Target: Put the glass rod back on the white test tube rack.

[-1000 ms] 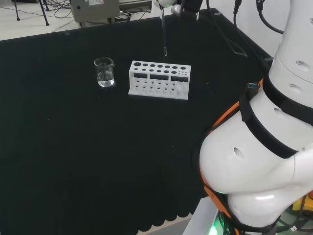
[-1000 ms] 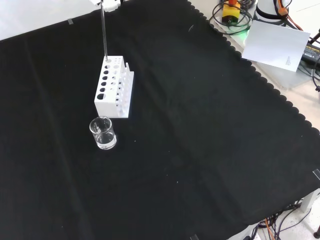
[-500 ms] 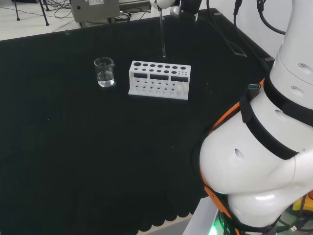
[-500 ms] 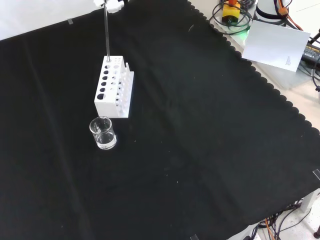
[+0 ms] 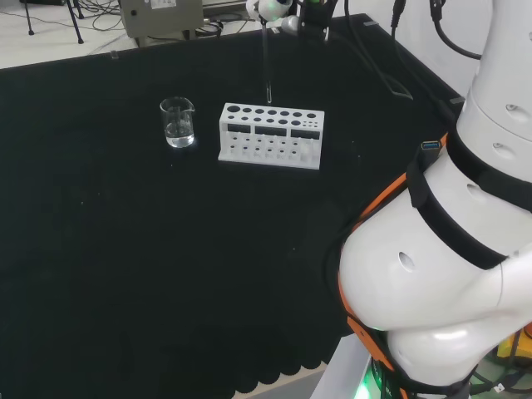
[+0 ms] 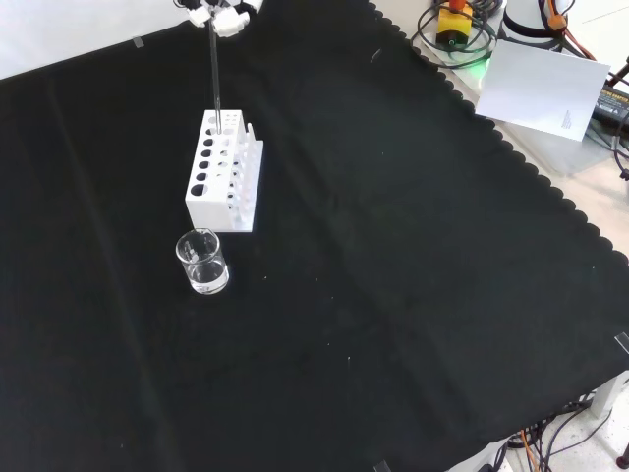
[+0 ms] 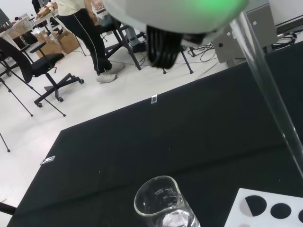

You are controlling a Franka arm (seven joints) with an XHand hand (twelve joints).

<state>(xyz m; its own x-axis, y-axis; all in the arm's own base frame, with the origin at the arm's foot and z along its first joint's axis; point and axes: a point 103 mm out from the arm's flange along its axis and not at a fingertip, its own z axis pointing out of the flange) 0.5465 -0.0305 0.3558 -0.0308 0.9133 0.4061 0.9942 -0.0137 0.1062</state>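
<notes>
The hand [image 5: 278,10] sits at the far edge of the head view, its fingers pinched on the top of the glass rod [image 5: 267,62], which hangs nearly upright above the white test tube rack [image 5: 271,135]. In the head view the rod's lower tip hangs just above the rack's back row of holes, a little left of the rack's middle; whether it touches the rack's top cannot be told. In the front view the rod [image 6: 214,79] comes down from the hand [image 6: 218,14] at the top edge, over the rack's far end [image 6: 225,169].

A small glass beaker [image 5: 178,122] stands just left of the rack in the head view, apart from it; it holds a little clear liquid. In the front view the beaker [image 6: 202,262] stands nearer than the rack. The surface [image 6: 413,295], under black cloth, lies bare toward its scalloped edge.
</notes>
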